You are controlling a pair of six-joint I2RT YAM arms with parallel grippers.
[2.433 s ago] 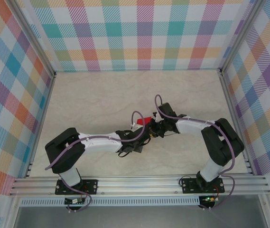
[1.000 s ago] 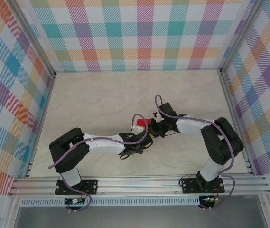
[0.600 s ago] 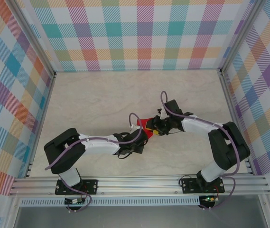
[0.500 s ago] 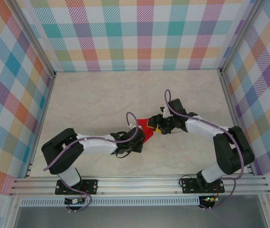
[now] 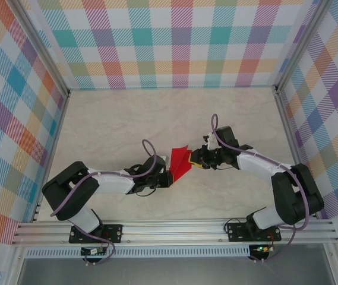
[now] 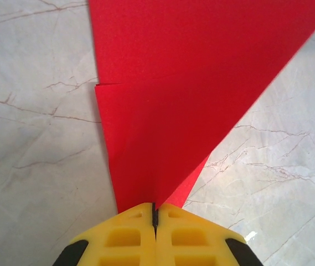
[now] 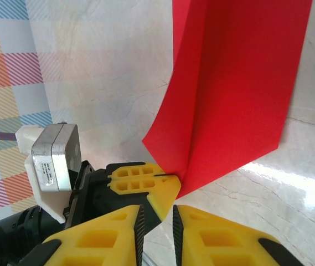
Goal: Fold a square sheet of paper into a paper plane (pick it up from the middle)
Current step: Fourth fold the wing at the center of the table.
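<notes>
The left hand is clamping shut on the narrow pointed end of the thin, bright red square sheet of paper. The sheet is already partly folded, with one flap overlapping another along a slanted edge. In the top view the paper is fanning out between the two hands above the middle of the pale marble-patterned table. I cannot tell whether its far edge is touching the table.

The right hand is holding nothing. Its yellow fingers are standing only narrowly apart, just beside the left hand and the paper's lower corner.

Several things are looking risky:
- **Thin grip:** the left hand is pinching only the tip, so a sideways tug from the right hand is likely to pull the sheet free or tear it there.
- **Loose layers:** the flaps are looking free to spring apart and lose the crease.
- **Narrow opening:** the right hand is more likely to be pushing and crumpling the edge than slipping around it.
- **Close hands:** with the two so near each other, a small misjudged approach is risking a knock.
</notes>
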